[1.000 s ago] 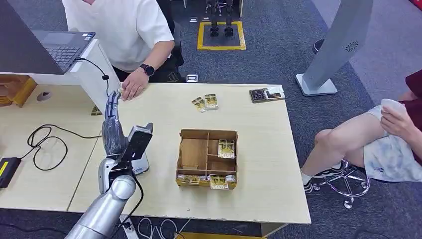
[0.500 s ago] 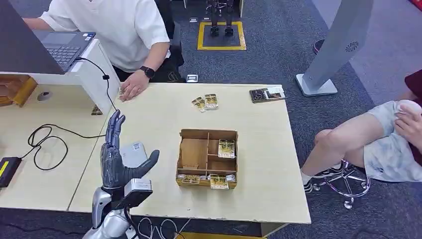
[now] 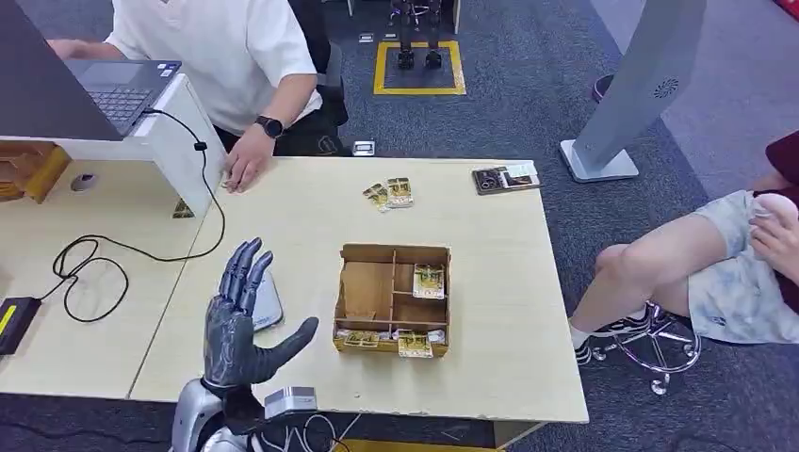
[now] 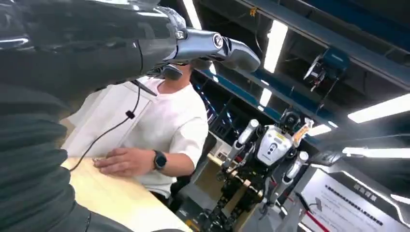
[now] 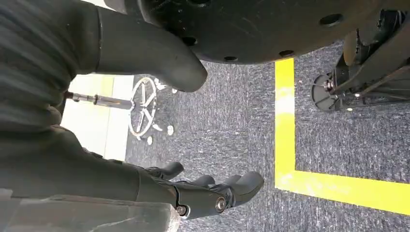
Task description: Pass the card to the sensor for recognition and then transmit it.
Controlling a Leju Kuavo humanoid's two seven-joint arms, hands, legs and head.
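My left hand (image 3: 241,325) is raised over the front left of the table (image 3: 311,226), fingers spread and nothing in it. In the left wrist view its fingers (image 4: 208,41) stretch out straight, palm empty. Just behind it lies the grey sensor (image 3: 269,303), partly hidden by the fingers. A wooden compartment box (image 3: 363,294) holds yellow cards (image 3: 429,281). More cards (image 3: 389,194) lie at the table's far side. My right hand (image 5: 159,186) hangs over the carpet, holding nothing, thumb and fingers apart.
A person in a white shirt rests a hand (image 3: 247,169) on the far left of the table beside a laptop (image 3: 113,89) on a white stand. A black cable (image 3: 89,268) loops at the left. A seated person's legs (image 3: 678,264) are at the right.
My left arm has pulled back from near the person's hand toward the table's front edge, uncovering the sensor. The hand stays spread and empty. The person's hand remains on the table.
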